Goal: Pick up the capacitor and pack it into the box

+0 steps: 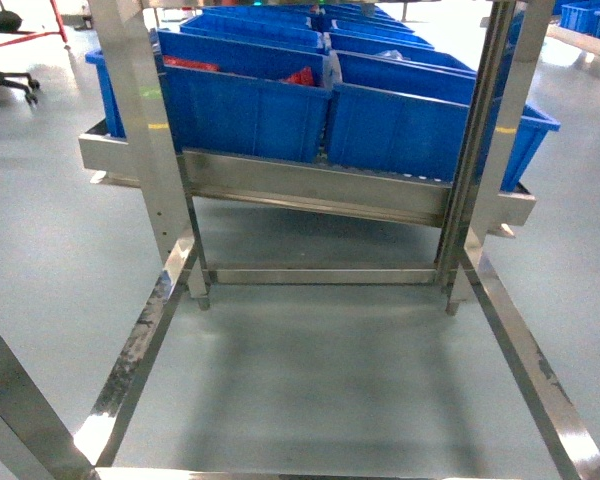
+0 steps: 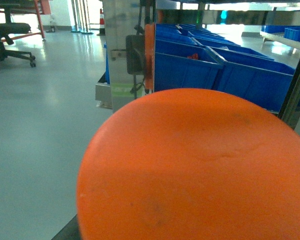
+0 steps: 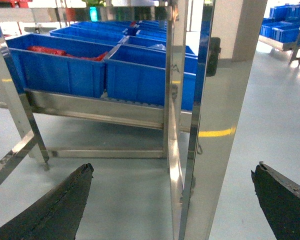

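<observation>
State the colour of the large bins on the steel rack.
Blue bins, clearest in the head view.

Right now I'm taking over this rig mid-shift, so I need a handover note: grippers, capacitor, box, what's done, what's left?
Right gripper: open, empty, facing the steel rack of blue bins.
Left gripper: fingers hidden; the orange capacitor fills its camera view, probably held.
Box: not in any view.
Done: capacitor apparently picked.
Left: find the box, pack the capacitor in.

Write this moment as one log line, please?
capacitor: fills left wrist view, grip unclear | right gripper: open, empty | box: not seen | blue bins: on rack ahead
</observation>
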Available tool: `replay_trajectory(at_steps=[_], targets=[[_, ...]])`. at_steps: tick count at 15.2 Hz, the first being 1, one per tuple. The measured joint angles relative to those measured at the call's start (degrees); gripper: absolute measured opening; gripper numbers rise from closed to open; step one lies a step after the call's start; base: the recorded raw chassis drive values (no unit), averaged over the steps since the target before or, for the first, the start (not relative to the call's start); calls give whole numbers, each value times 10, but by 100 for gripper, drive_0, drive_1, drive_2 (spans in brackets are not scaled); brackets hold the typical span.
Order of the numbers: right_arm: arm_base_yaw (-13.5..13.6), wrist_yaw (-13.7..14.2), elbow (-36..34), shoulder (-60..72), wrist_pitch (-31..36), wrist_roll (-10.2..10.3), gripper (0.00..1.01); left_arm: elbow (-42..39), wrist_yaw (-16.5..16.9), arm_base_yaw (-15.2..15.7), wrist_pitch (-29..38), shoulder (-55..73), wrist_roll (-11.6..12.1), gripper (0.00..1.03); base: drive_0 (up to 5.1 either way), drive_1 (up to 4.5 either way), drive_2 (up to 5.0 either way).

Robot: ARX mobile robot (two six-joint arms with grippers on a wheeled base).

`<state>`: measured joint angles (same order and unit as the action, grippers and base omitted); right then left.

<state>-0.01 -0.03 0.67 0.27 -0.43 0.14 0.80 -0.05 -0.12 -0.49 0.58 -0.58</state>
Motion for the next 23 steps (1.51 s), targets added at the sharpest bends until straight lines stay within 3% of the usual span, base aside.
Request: replay_trajectory(at_steps=[8, 23], targets=[[0, 0, 0, 0, 1, 0, 98, 0, 0, 0, 1, 0, 0, 44, 0, 0, 0], [0, 0, 0, 0, 1, 0, 98, 0, 0, 0, 2, 0, 0, 44, -492, 253, 253]])
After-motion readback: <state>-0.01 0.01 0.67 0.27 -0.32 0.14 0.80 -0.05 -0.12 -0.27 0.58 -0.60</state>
